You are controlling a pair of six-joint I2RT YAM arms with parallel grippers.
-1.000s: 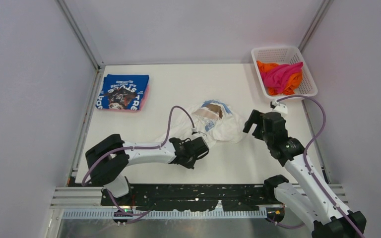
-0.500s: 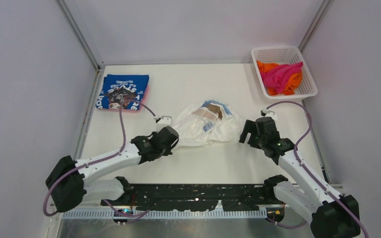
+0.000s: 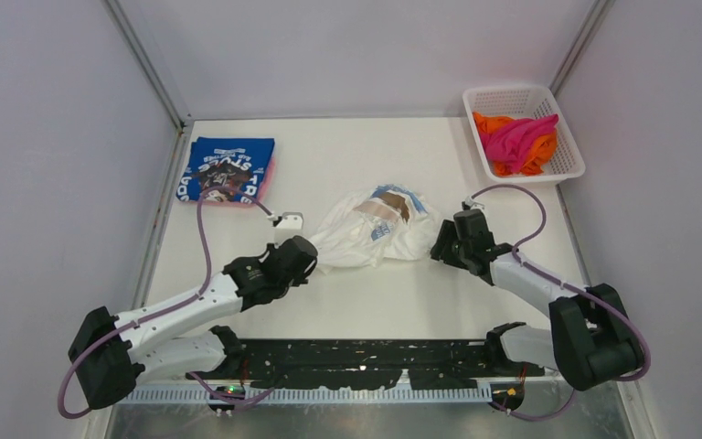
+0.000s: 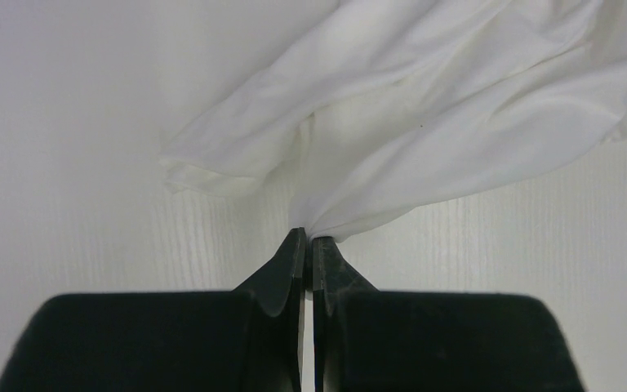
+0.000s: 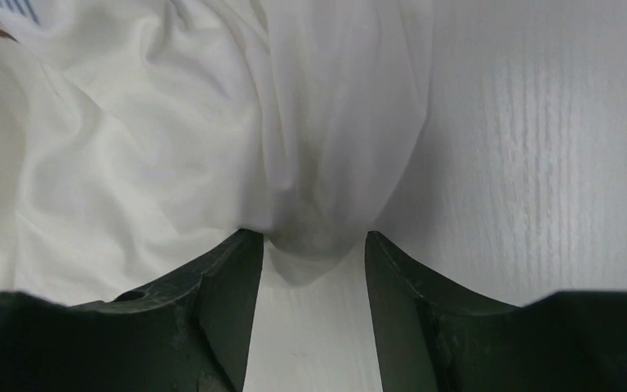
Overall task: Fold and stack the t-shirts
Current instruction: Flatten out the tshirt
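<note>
A crumpled white t-shirt [image 3: 375, 233] with brown and blue print lies mid-table. My left gripper [image 3: 309, 259] is at its left edge, shut on a pinch of white cloth [image 4: 424, 139] that stretches away from the fingertips [image 4: 308, 238]. My right gripper [image 3: 439, 245] is at the shirt's right edge, open. In the right wrist view a fold of the white shirt [image 5: 171, 147] hangs between the tips of my right gripper [image 5: 314, 238], and the jaws stand apart. A folded blue t-shirt [image 3: 226, 169] lies on a pink one [image 3: 269, 178] at the back left.
A white mesh basket [image 3: 523, 94] at the back right corner holds a magenta t-shirt [image 3: 516, 137] and an orange one [image 3: 489, 123]. Grey walls and metal posts enclose the table on three sides.
My left gripper closed on the shirt's edge and drew it leftward. My right gripper came down to the shirt's right edge and its jaws narrowed.
</note>
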